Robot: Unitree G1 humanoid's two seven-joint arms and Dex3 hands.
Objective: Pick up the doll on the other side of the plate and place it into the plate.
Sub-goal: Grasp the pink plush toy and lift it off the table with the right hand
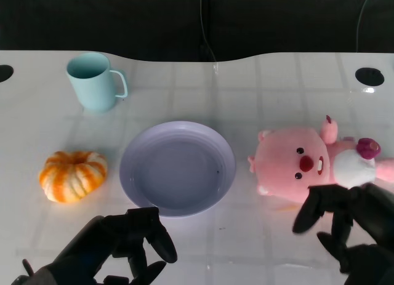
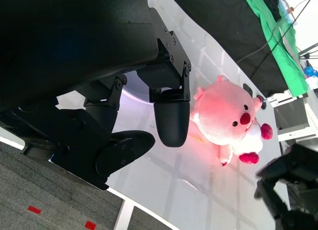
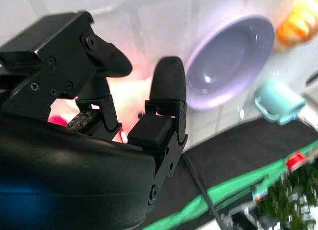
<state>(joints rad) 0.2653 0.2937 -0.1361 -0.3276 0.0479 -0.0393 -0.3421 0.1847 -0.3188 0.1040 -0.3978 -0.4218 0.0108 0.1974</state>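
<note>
A pink plush doll (image 1: 308,163) lies on its back on the white table, just right of the lavender plate (image 1: 178,168). The left wrist view shows the doll (image 2: 226,118) beyond my left hand's fingers (image 2: 170,121). My right hand (image 1: 348,226) hovers at the doll's near side, fingers spread and holding nothing; its fingertips are close to the doll's body. In the right wrist view the plate (image 3: 233,61) sits past the fingers (image 3: 168,86) and the doll is a pink blur behind them. My left hand (image 1: 117,245) hovers in front of the plate, fingers apart and empty.
A small orange pumpkin (image 1: 72,175) sits left of the plate. A light blue mug (image 1: 93,82) stands at the back left. The table's far edge meets a dark backdrop. A round hole (image 1: 369,76) marks the back right corner.
</note>
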